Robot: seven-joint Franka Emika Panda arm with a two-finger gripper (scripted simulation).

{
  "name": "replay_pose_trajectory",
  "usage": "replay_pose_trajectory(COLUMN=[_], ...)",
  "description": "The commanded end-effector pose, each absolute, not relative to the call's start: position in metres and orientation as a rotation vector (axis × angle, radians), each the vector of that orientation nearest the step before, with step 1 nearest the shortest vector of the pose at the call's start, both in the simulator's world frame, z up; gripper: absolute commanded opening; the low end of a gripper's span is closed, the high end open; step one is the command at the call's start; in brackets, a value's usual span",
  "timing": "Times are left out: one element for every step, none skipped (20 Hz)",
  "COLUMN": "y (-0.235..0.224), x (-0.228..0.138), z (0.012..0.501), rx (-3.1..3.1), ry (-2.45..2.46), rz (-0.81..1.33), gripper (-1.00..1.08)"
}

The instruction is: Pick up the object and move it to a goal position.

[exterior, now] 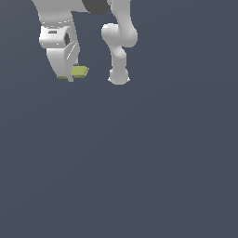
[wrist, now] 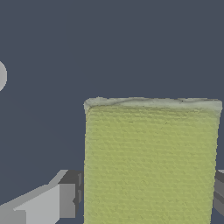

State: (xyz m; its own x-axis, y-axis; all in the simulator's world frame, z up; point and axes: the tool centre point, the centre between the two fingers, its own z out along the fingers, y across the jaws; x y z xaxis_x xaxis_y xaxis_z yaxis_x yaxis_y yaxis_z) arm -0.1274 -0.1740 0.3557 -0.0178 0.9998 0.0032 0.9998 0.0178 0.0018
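Observation:
The object is a thin, flat yellow-green block (exterior: 80, 71) at the upper left of the exterior view. My white gripper (exterior: 70, 77) reaches down over it, and its body hides the block's middle. In the wrist view the block (wrist: 151, 162) fills the space between my two fingers. One grey pad (wrist: 70, 199) lies against one of its sides and the other pad (wrist: 220, 192) against the opposite side. The jaws stand closed on the block. I cannot tell whether the block rests on the floor or hangs just above it.
The arm's white base and lower links (exterior: 119, 74) stand just to the exterior view's right of the gripper. The ground is a plain dark grey-blue floor (exterior: 139, 162). No goal marker shows in either view.

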Motion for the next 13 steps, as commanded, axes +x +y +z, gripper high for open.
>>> replay_pose_trajectory(y=[-0.186, -0.19, -0.194, -0.198, -0.201, -0.204, -0.206, -0.208, -0.21, -0.211, -0.212, -0.213, -0.213], x=[-0.133, -0.135, -0.137, -0.138, -0.139, -0.14, -0.141, -0.142, -0.143, -0.143, -0.143, -0.143, -0.143], z=[0.374, 0.38, 0.385, 0.39, 0.394, 0.398, 0.401, 0.404, 0.406, 0.408, 0.41, 0.41, 0.411], rx=[-2.201, -2.201, -2.201, -2.201, -2.202, -2.202, -2.202, -2.202, -2.202, -2.203, -2.203, -2.203, -2.203], ry=[-2.241, -2.241, -2.24, -2.24, -2.24, -2.24, -2.24, -2.24, -2.24, -2.24, -2.24, -2.24, -2.24], rz=[-0.004, -0.004, -0.003, -0.003, -0.002, -0.002, -0.002, -0.002, -0.002, -0.001, -0.001, -0.001, -0.001], gripper=[-1.0, -1.0, -1.0, -1.0, -1.0, -1.0, -1.0, -1.0, -1.0, -1.0, -1.0, -1.0, -1.0])
